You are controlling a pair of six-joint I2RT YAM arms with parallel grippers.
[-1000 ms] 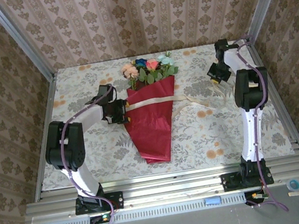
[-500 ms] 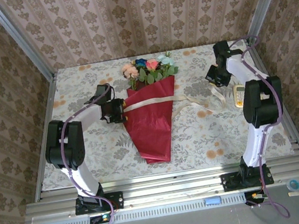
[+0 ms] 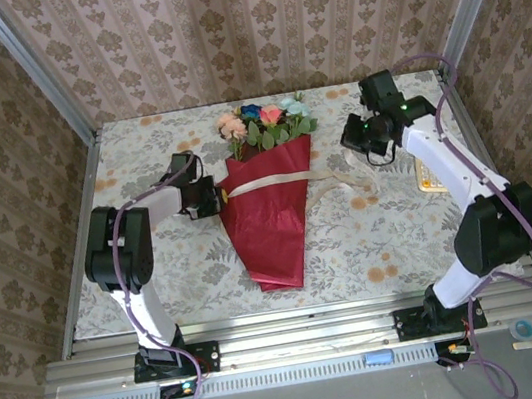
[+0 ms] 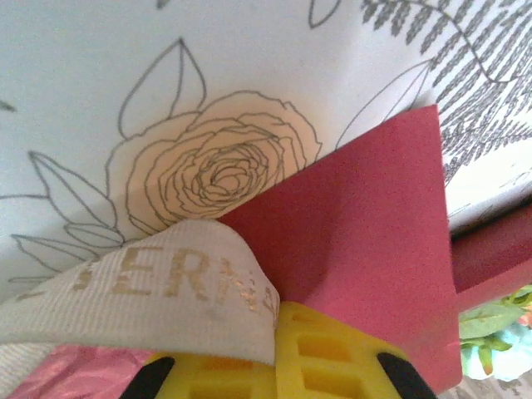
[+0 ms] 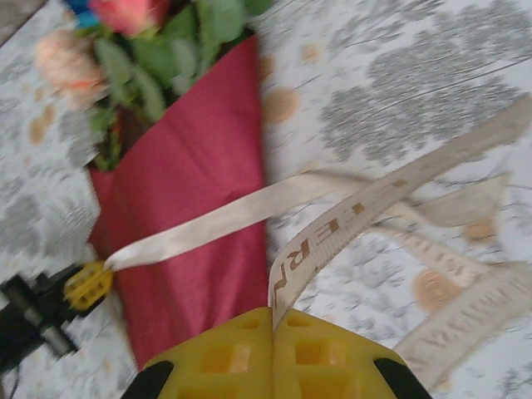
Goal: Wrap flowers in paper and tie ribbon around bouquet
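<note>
Nearest to us is the pointed tip of the bouquet (image 3: 273, 209), which lies flat on the flowered tablecloth (image 3: 383, 232) about the middle of it, narrow end toward 6 o'clock and wide rim toward 12 o'clock. The paper (image 3: 270, 234) forms a dark red, creased cone. A little farther up, across the wide part of that cone, the ribbon (image 3: 273, 179) is drawn straight from 9 o'clock to 3 o'clock over the red sheet. At its 9 o'clock end we find the left gripper (image 3: 218, 197) just beside the paper's edge, its yellow fingers pressed together on the ribbon. In the left wrist view the printed cream band folds over the pad right against a red corner. On the 3 o'clock side the ribbon leaves the paper and lies in loose loops on the cloth. One strand runs on to the right gripper (image 3: 354, 145), which is well apart from the bouquet, at about 2 o'clock from its middle. In the right wrist view we see its yellow fingers closed tight, with the lettered ribbon coming out from between them. Farthest off, at 12 o'clock, the flowers (image 3: 264, 124) show above the rim: peach-pink, blue, red and pale teal heads with green leaves.
</note>
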